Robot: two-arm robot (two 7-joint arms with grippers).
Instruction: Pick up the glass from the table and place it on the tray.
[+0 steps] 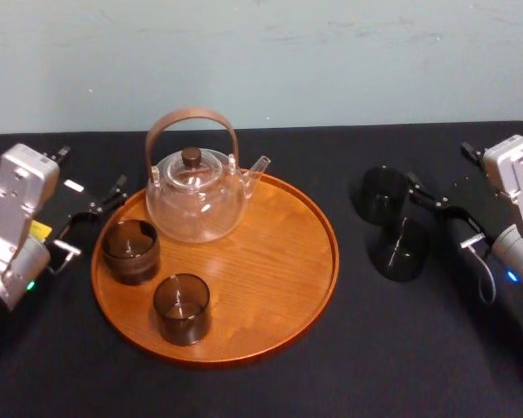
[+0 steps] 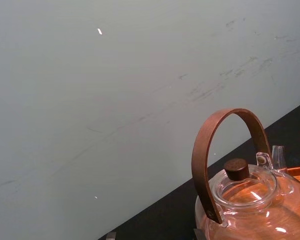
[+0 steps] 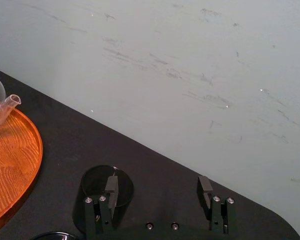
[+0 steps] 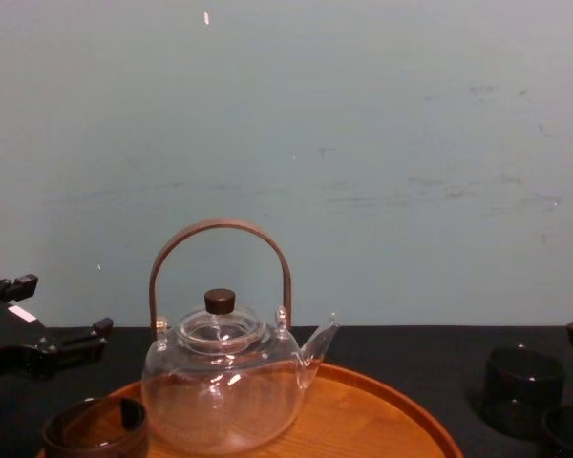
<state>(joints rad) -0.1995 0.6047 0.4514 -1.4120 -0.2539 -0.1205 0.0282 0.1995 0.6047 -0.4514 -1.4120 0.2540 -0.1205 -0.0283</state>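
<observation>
Right tool (image 3: 157,181) wide open, just beside glass (image 3: 94,184)

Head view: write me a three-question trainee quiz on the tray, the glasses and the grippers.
1. True or false: the teapot stands on the tray.
2. How many glasses stand off the tray, on the table? A) one B) two C) four
3. Fill in: the left gripper, beside the tray, and the right gripper, by the glasses on the table, both have their fingers ____.

Key
1. True.
2. B: the far glass and the near glass.
3. Open.
</observation>
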